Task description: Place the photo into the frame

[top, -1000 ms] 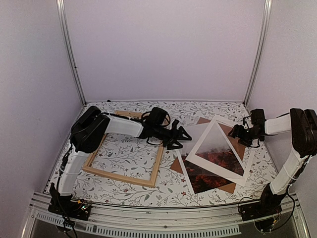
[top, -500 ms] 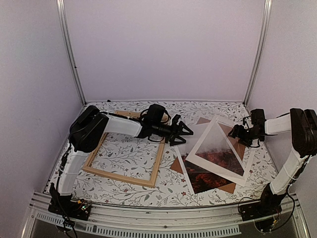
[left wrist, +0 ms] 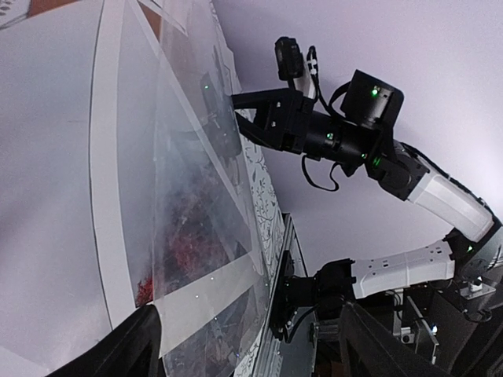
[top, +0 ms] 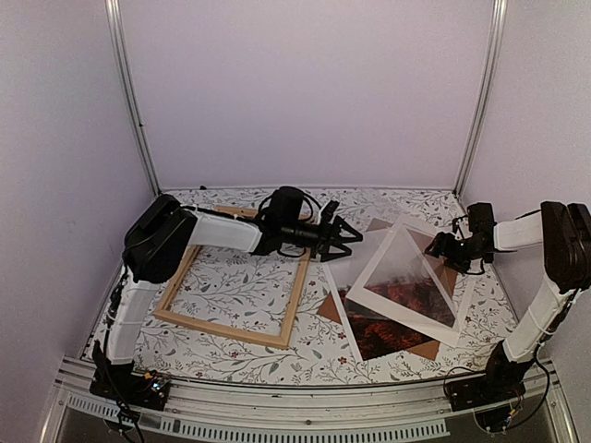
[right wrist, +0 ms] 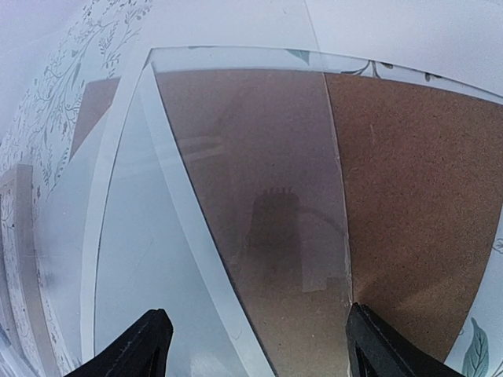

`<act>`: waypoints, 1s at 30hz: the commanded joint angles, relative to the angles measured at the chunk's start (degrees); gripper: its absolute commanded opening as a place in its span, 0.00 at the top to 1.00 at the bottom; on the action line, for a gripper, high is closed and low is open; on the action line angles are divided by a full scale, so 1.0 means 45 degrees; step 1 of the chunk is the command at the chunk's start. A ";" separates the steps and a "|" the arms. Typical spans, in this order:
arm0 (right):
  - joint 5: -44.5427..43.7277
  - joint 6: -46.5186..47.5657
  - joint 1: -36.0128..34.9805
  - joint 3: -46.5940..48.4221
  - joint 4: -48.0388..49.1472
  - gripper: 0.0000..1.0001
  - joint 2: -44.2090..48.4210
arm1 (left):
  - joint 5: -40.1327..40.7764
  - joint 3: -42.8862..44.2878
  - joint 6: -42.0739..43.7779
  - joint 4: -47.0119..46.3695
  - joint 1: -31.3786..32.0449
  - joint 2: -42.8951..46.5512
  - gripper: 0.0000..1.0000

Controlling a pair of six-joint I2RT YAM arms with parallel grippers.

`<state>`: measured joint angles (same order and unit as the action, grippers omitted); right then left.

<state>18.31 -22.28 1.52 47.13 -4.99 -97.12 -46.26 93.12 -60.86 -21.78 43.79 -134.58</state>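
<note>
your left end effector [top: 351,247] and right end effector [top: 434,251] were wide, empty; the left was rising away from the photo [top: 374,334]. next: pinch its edge, carry to frame [top: 226,329].

Floral table [top: 305,355]: frame [top: 222,329] left, brown backing board [top: 330,308] beside it, right.

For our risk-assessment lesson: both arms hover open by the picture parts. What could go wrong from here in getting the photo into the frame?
1. The photo lies partly under the white mat and a clear sheet; pulling it out may drag or scatter the stack.
2. The right fingers, open by the sheet's far corner, could chip or shove it.
3. The left arm reaches across the frame and might knock it askew.
</note>
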 commanded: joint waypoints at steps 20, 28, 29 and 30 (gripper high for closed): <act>0.1176 0.0574 -0.0184 0.0305 -0.1315 0.20 -0.0829 | -0.0969 -0.0092 0.2053 -0.1061 0.0325 0.0878 0.25; 0.1206 0.0684 -0.0185 0.0363 -0.1394 0.20 -0.0871 | -0.1198 -0.0493 0.1726 -0.2239 0.0365 0.1071 0.28; 0.1206 0.0706 -0.0182 0.0380 -0.1422 0.20 -0.0878 | -0.1204 -0.0488 0.1727 -0.2258 0.0361 0.1052 0.28; 0.1206 0.0730 -0.0191 0.0384 -0.1445 0.20 -0.0864 | -0.1199 -0.0470 0.1725 -0.2258 0.0349 0.1039 0.28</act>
<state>20.82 -19.44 1.54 49.15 -6.66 -98.63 -50.70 91.64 -53.58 -28.34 44.38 -131.70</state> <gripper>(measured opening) 0.801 0.723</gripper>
